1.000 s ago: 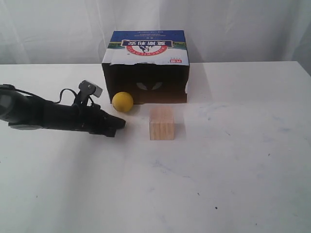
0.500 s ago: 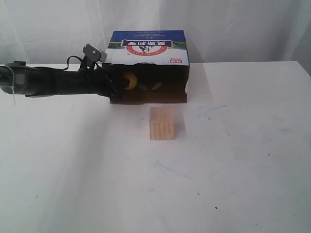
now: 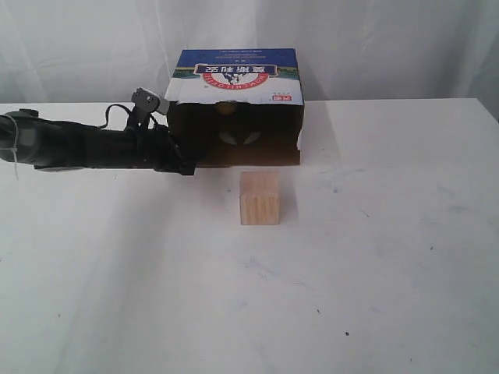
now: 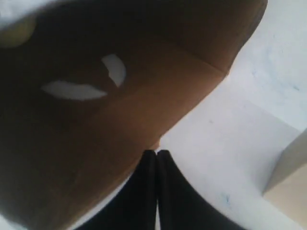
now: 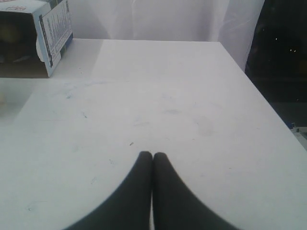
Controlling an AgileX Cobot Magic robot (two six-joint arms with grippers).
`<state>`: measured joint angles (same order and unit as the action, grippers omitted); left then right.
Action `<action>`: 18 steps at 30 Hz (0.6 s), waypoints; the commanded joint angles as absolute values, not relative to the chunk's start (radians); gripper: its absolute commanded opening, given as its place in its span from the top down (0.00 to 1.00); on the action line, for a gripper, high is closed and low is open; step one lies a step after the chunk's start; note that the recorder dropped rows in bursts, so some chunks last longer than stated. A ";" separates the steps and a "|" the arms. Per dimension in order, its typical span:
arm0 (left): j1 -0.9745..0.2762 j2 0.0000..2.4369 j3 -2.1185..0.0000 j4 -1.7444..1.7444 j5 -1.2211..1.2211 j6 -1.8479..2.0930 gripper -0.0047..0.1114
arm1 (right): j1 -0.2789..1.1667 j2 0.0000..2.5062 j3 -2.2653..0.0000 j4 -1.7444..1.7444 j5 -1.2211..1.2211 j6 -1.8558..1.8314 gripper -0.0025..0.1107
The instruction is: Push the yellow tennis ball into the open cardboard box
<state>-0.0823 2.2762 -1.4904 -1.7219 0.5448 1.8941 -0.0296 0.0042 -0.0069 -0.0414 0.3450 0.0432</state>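
The open cardboard box (image 3: 234,76) stands at the back middle of the table, its dark opening facing the front. In the exterior view the yellow tennis ball is dimly visible in that dark interior. The left wrist view shows the brown inside of the box (image 4: 120,129) and, deep within it, a blurred pale yellow round shape (image 4: 17,31) that looks like the ball. My left gripper (image 3: 189,167) (image 4: 156,152) is shut and empty, its tips at the box's front left edge. My right gripper (image 5: 152,155) is shut over bare table, far from the box (image 5: 53,33).
A pale wooden cube (image 3: 260,198) (image 4: 290,189) stands just in front of the box, to the right of my left gripper. The white table ends at a white curtain behind the box. The right wrist view shows the table's right edge (image 5: 268,103).
The ball rolled from beside the box's left front corner into the box but is still dimly in sight. My left arm swung to the box mouth, then drew back slightly.
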 commanded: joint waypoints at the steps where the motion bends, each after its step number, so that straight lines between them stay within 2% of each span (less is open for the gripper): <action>1: -0.082 2.194 -1.365 -1.744 0.457 1.893 0.96 | -0.031 0.000 0.000 -0.044 0.342 0.048 0.98; 8: -0.082 2.019 -1.164 -1.744 0.187 1.928 0.96 | -0.031 0.000 0.000 -0.044 0.342 0.048 0.98; 14: -0.082 1.842 -1.059 -1.744 -0.140 1.811 0.96 | -0.031 0.000 0.000 -0.044 0.342 0.048 0.98; 18: -0.082 1.688 -1.041 -1.730 -0.171 1.846 0.96 | -0.031 0.000 0.000 -0.044 0.342 0.048 0.98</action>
<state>-0.0823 1.7990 -1.0523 -1.7233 -0.1618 1.8446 -0.0296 0.0042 -0.0069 -0.0414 0.3450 0.0432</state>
